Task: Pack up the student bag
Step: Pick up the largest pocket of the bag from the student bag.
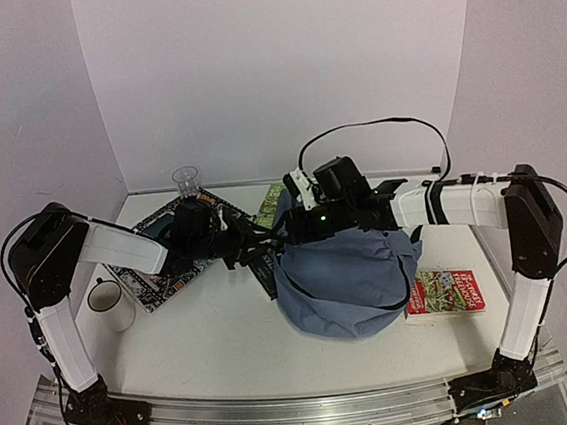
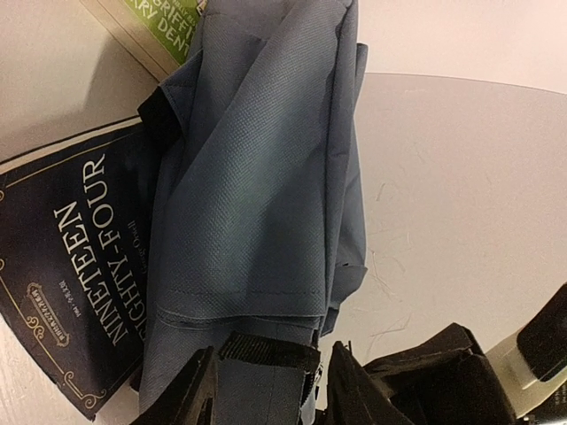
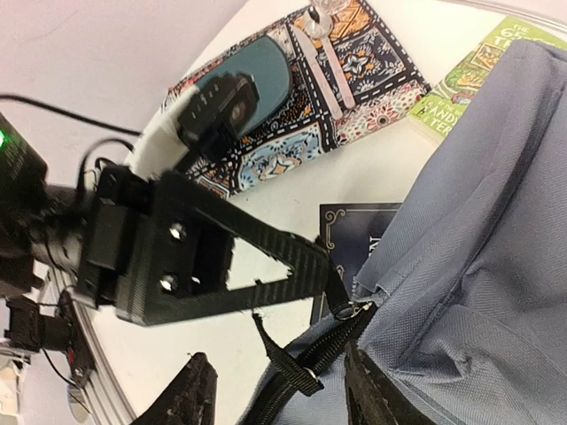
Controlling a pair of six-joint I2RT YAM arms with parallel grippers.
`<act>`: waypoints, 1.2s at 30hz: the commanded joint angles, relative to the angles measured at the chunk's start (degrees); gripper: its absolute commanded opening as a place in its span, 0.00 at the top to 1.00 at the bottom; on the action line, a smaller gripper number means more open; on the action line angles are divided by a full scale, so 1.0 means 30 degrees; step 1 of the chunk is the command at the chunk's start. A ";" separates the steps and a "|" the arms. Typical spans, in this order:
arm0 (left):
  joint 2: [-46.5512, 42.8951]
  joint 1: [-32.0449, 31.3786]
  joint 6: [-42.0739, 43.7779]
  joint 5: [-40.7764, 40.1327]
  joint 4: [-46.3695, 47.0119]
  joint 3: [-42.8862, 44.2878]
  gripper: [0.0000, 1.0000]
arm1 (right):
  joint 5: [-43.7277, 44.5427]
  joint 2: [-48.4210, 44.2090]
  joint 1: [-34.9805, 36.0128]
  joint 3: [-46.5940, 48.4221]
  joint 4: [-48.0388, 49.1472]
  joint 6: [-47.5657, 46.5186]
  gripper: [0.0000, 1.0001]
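Observation:
The student bag (image 1: 344, 267) is a soft grey-blue backpack slumped at the table's middle. My left gripper (image 1: 257, 247) reaches in from the left and is open at the bag's left edge; in the left wrist view, grey fabric (image 2: 257, 177) and a black webbing strip fill the gap of the gripper (image 2: 270, 394). My right gripper (image 1: 298, 211) hangs over the bag's upper left. In the right wrist view it (image 3: 279, 390) is open, with the dark zipper (image 3: 332, 341) and a black strap between its fingers. A dark book titled Nineteen Eighty-Four (image 2: 71, 292) lies partly under the bag's edge.
A green book (image 1: 271, 206) lies behind the bag, and a red-and-green book (image 1: 445, 292) to its right. A patterned mat (image 1: 167, 259) with a teal item lies at the left, a glass (image 1: 187, 182) behind it and a white mug (image 1: 106, 300) in front.

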 commanded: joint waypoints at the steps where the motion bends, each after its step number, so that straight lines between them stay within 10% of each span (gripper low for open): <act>1: -0.0743 0.0318 0.0422 0.0526 0.0721 0.0210 0.58 | -0.0176 0.0433 0.0144 0.0637 -0.0555 -0.2238 0.51; 23: 0.0373 0.0667 0.0386 0.2007 0.0634 0.1065 0.57 | 0.5487 0.2734 0.2082 0.3829 -0.3959 -0.7505 0.58; 36: 0.0465 0.0570 0.0467 0.2562 0.0576 0.1030 0.54 | 0.5273 0.1404 0.2152 0.3566 -0.4036 -0.6387 1.00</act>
